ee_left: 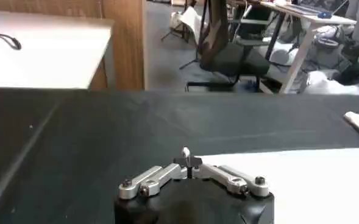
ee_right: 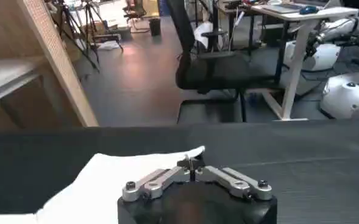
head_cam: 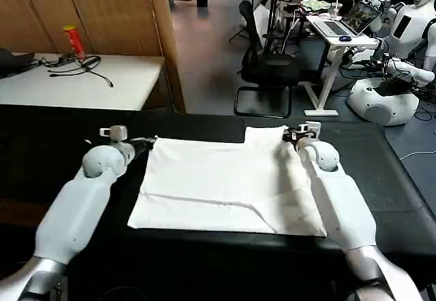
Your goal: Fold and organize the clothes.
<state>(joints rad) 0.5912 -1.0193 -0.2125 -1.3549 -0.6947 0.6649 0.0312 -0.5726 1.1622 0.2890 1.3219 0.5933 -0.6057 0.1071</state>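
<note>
The clothes are one white T-shirt [head_cam: 218, 185], plain side up, lying partly folded on the black table cloth [head_cam: 48, 144]. A sleeve sticks out at its far right [head_cam: 264, 135]. My left gripper [head_cam: 145, 141] is at the shirt's far left corner. In the left wrist view this gripper [ee_left: 187, 159] is shut, a small white bit of cloth pinched at its tips and the shirt [ee_left: 313, 182] spreading out beside it. My right gripper [head_cam: 291, 136] is at the far right corner. In the right wrist view it [ee_right: 190, 163] is shut on the shirt's edge [ee_right: 106, 176].
Beyond the table's far edge are an office chair [head_cam: 266, 69], a white desk with a laptop [head_cam: 340, 28] and another robot's base [head_cam: 385, 100]. A white table [head_cam: 82, 83] at the back left holds cables and a red can [head_cam: 71, 41]. A wooden partition [head_cam: 167, 35] stands behind.
</note>
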